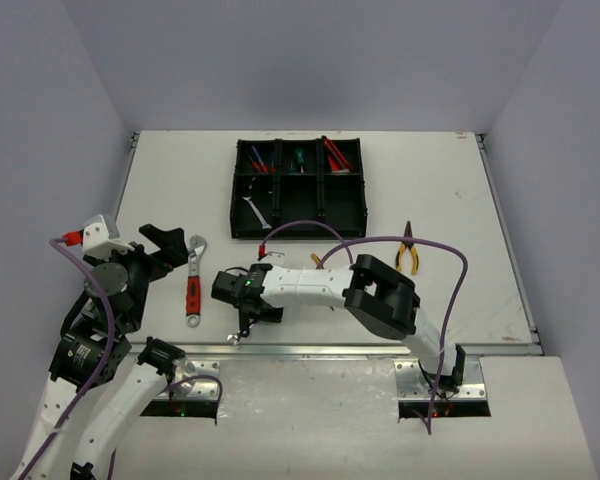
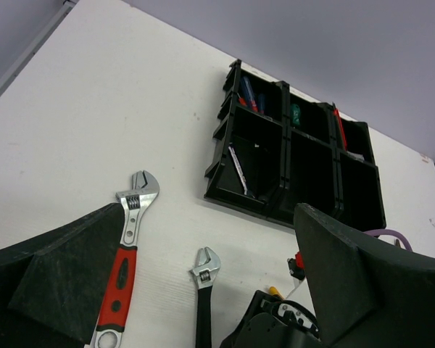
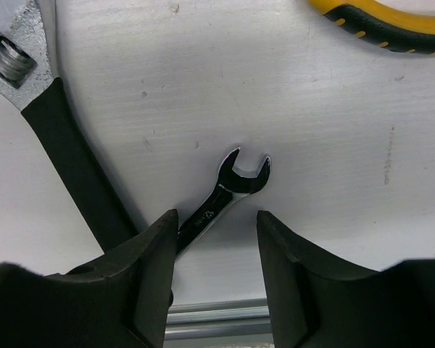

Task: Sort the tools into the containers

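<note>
left end effector (image 2: pixel 210 212) released | right end effector (image 3: pixel 216 222) parted astride shiny flat spanner (image 3: pixel 241 181)

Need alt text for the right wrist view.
The right claw sits over a small silver spanner on the white table, jaws apart. A black-handled adjustable wrench lies at left; a yellow-handled pliers grip crosses the top right corner.

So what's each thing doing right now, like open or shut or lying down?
left gripper, open, holding nothing
right gripper, jaws apart around the small spanner, not clamped
small spanner, flat on the table
red-handled wrench, flat on the table
black-handled wrench, flat on the table
yellow-handled pliers, flat on the table
tray, tools in the far row and near-left compartment
</note>
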Tool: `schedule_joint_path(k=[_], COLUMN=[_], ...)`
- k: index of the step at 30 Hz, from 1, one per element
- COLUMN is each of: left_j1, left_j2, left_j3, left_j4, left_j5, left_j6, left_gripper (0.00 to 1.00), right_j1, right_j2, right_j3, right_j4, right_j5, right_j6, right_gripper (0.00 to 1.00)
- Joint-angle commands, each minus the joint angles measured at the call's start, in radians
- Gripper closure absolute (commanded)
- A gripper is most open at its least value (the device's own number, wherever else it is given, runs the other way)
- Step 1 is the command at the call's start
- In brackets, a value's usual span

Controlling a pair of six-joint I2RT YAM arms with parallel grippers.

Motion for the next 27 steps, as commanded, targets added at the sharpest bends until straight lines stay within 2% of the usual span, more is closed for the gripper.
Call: schedule_joint_path(k=[1, 3, 5, 7, 10, 11, 15, 17, 22, 27], left_j1=[-0.007, -0.006, -0.007, -0.008, -0.01, -0.011, -0.014, -0.017, -0.019, -0.019], left_j2=[-0.015, -0.016, -0.017, -0.019, -0.02, -0.02, -0.022, -0.02, -0.019, -0.018], left_j3=[-0.007, -0.007, -0.007, -0.007, -0.007, -0.007, -0.007, -0.007, -0.007, -0.007], left_j4=[0.04, 0.04, 0.04, 0.04, 0.04, 0.04, 0.039, 0.039, 0.037, 0.037], left_j5=[0.002, 0.003, 0.002, 0.002, 0.001, 0.002, -0.002, -0.002, -0.004, -0.007], left_j6=[0.006, 0.005, 0.005, 0.005, 0.005, 0.005, 0.003, 0.003, 0.002, 0.002], left_gripper=[0.0, 0.0, 0.0, 0.0, 0.0, 0.0, 0.0, 0.0, 0.0, 0.0], right_j1=[-0.012, -0.025, -0.046, -0.065, -0.091, -0.097, -0.129, -0.142, -0.152, -0.152], right_j2=[0.051, 0.064, 0.065, 0.055, 0.03, 0.023, -0.011, -0.022, 0.004, 0.0], right_j3=[0.002, 0.002, -0.009, -0.027, -0.057, -0.071, -0.102, -0.142, -0.164, -0.231], right_j4=[-0.018, -0.018, -0.018, -0.017, -0.012, -0.008, -0.002, 0.105, 0.302, 0.39], right_j5=[-0.017, -0.024, -0.027, -0.024, -0.006, 0.017, 0.072, 0.057, -0.099, -0.205], right_j6=[0.054, 0.054, 0.054, 0.053, 0.028, 0.009, -0.111, -0.293, -0.738, -0.985], right_gripper=[0.56, 0.65, 0.67, 0.75, 0.82, 0.88, 0.89, 0.88, 0.87, 0.85])
